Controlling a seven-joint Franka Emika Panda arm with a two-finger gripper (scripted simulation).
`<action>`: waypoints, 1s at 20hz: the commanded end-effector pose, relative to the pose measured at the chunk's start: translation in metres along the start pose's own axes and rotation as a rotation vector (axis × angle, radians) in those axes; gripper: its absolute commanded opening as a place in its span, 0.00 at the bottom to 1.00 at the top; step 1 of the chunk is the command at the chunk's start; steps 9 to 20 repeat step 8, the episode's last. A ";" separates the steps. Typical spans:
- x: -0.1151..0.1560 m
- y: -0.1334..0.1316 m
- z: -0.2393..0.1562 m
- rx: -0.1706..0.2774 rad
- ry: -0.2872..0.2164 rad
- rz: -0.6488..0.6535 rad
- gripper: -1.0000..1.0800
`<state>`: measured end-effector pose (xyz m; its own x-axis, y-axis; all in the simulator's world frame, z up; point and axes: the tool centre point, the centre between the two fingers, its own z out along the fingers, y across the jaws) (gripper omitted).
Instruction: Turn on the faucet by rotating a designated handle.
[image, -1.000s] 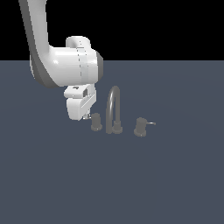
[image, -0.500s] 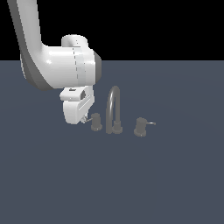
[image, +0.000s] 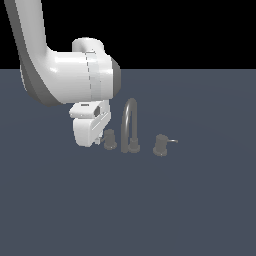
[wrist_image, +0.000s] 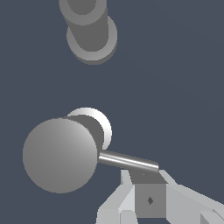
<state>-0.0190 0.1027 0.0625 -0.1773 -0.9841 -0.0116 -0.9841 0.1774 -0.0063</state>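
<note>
The dull-grey faucet (image: 130, 125) has a tall arched spout and two stubby side handles. The handle (image: 110, 140) on the exterior view's left stands right beside my gripper (image: 96, 141), whose white hand hides part of its lever. The twin knob (image: 161, 145) has its lever pointing to the exterior view's right. In the wrist view the handle's round knob (wrist_image: 61, 155) is close, and its thin lever rod (wrist_image: 127, 161) ends right at my gripper (wrist_image: 145, 177). The fingers look pressed together with nothing between them, at or touching the rod's tip. The spout's base (wrist_image: 92, 30) shows further off.
The faucet stands on a flat dark blue-grey surface (image: 175, 210). My bulky white arm (image: 70, 80) hangs over the area on the exterior view's left of the spout.
My hand has come lower, down next to the handle on the exterior view's left, and the arm has leaned a little. That handle's lever has turned a little; the spout and the other handle look unmoved.
</note>
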 end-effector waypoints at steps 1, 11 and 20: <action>0.007 -0.001 0.000 -0.001 0.001 0.001 0.00; 0.051 -0.007 -0.001 -0.006 0.011 0.027 0.00; 0.051 -0.007 -0.001 -0.006 0.011 0.027 0.00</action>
